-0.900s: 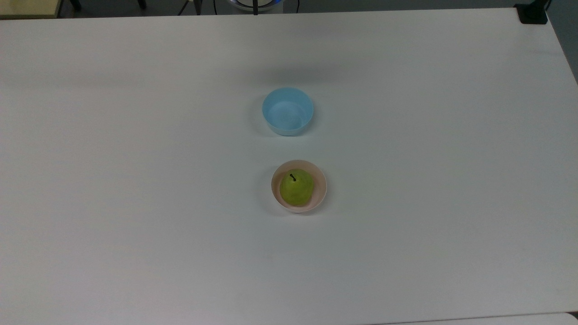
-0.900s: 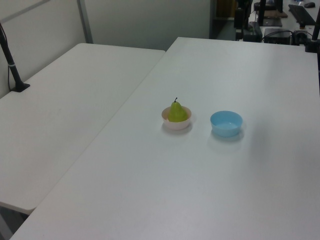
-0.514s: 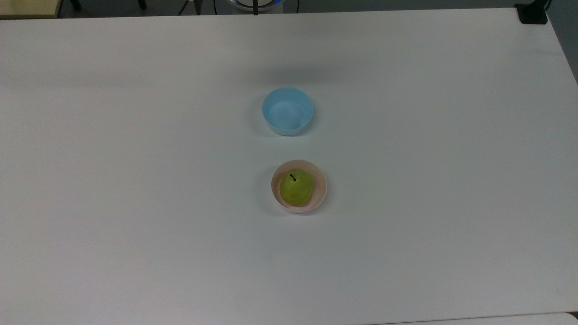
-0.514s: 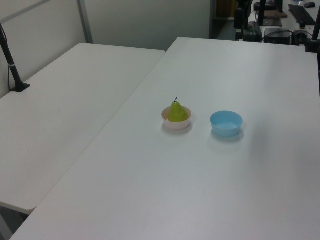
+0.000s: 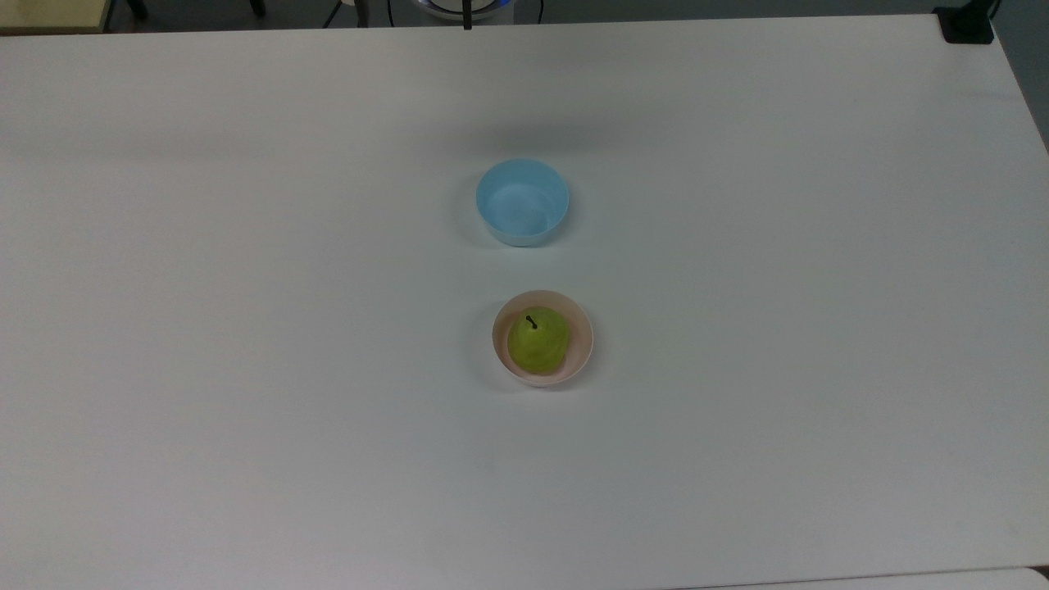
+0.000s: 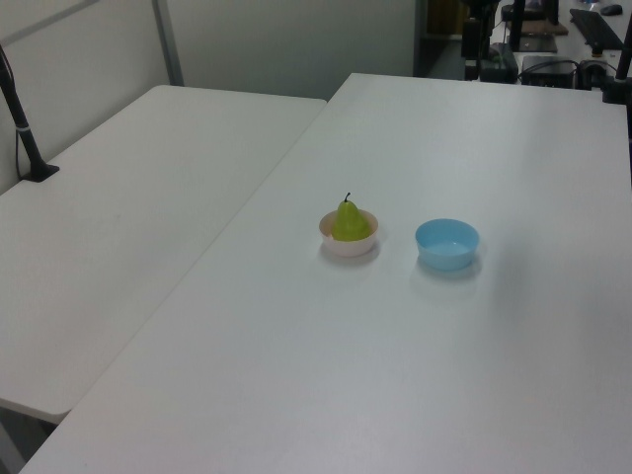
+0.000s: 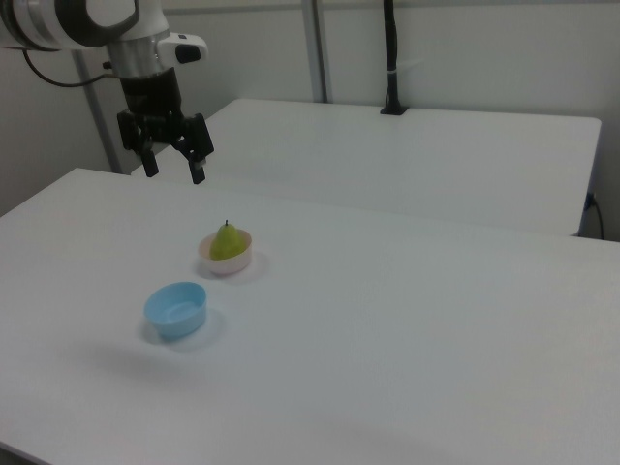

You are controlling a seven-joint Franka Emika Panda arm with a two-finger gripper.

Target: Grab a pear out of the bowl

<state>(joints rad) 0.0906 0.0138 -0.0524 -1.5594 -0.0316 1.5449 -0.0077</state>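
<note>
- Gripper (image 7: 174,174): the black two-finger gripper of the white arm hangs in the air above the table, fingers pointing down. The jaws are spread apart with nothing between them.
- Pear (image 5: 538,341) (image 6: 349,221) (image 7: 228,242): the small round yellow-green pear with a short dark stem stands upright, stem up, inside the pink bowl. In the right view it sits below the jaws and slightly toward the right view's right, well apart from them.
- Bowl (image 5: 583,345) (image 6: 349,246) (image 7: 226,263): the small round pale pink plastic bowl rests on the table and holds the pear. It lies below the jaws, with clear air between its rim and the fingertips.
- Blue bowl (image 5: 522,201) (image 6: 446,243) (image 7: 176,310): the small round light blue plastic bowl stands upright on the table, near the pink bowl but not touching it. In the right view it is well below the jaws, lower in the picture than the pink bowl.
- Table (image 5: 246,328) (image 6: 395,375) (image 7: 407,339): the flat white table carries both bowls.
- Second table (image 6: 118,217) (image 7: 407,155): a second white table stands just beside the first one; in the right view it lies behind the jaws.
</note>
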